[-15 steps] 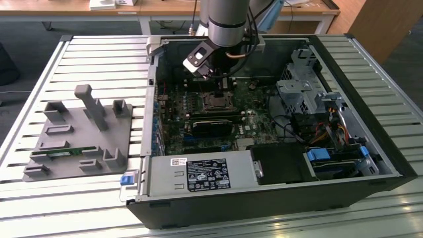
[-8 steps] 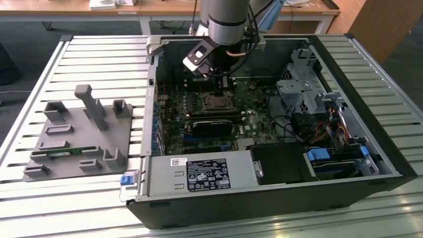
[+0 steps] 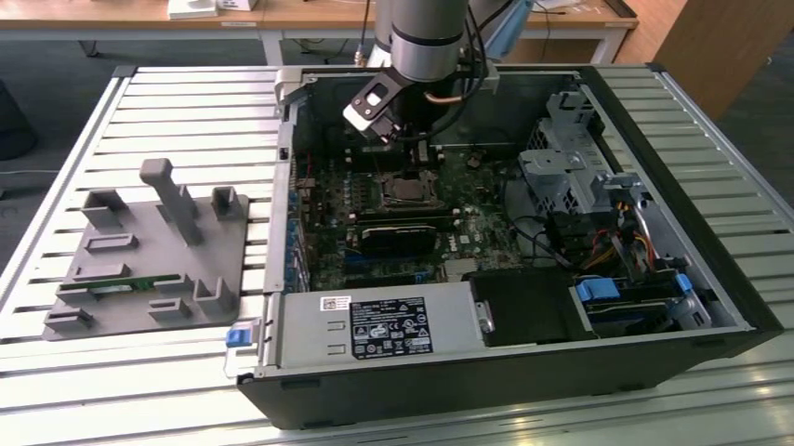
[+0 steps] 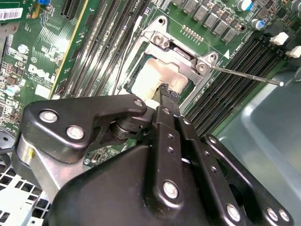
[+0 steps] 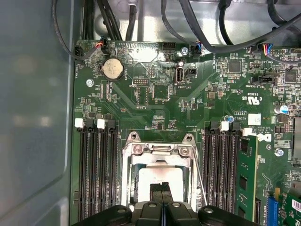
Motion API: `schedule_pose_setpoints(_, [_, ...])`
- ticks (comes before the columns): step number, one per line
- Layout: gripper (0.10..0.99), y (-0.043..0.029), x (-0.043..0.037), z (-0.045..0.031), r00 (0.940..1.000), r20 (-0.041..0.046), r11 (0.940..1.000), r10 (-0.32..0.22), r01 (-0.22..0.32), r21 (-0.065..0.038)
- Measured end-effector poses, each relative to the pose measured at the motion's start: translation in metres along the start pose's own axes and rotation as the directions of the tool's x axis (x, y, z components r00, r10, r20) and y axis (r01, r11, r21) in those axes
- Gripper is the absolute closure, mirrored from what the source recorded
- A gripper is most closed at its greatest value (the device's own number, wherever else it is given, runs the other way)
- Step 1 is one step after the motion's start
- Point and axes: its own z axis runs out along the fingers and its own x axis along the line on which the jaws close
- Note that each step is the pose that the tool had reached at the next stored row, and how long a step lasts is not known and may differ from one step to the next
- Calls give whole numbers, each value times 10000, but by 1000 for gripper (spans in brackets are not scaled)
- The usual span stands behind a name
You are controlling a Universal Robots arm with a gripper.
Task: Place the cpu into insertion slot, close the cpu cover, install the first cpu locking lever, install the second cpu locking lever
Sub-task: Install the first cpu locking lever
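Chip [image 5: 150, 176] sits in the socket [image 5: 133, 186], cover [image 5: 162, 151] seemingly down over it, gripper [image 4: 167, 93] pinched narrow on nothing, apparently touching its top. Beside the socket a lever [image 4: 244, 75] juts free, so latching seems the step in hand, needing a downward hooking push.

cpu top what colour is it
Pale silvery-beige; the cpu shows best in the second wrist view.

The cpu [image 5: 143, 181] seemingly lies beneath the cpu cover [image 5: 160, 150].
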Motion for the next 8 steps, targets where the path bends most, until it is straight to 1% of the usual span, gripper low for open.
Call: schedule_pose_setpoints(8, [980,0,0,-54,10000,3,10000,0,0,2])
